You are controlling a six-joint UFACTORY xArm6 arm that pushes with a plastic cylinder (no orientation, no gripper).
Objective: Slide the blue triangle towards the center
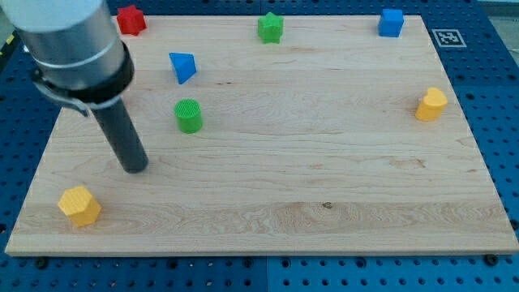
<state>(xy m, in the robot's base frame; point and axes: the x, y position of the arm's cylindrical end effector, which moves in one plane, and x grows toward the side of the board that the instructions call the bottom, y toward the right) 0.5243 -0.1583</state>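
Note:
The blue triangle (182,66) lies on the wooden board (324,162) near the view's top left. My tip (135,168) rests on the board below and to the left of it, well apart from it. A green cylinder (189,116) stands between them, just to the right of the rod and below the triangle. The rod and arm body cover part of the board's top left corner.
A red block (130,19) sits at the top left, a green star-like block (270,27) at top centre, a blue cube (391,23) at top right. A yellow block (431,105) is at the right edge and another yellow hexagonal block (79,205) at bottom left.

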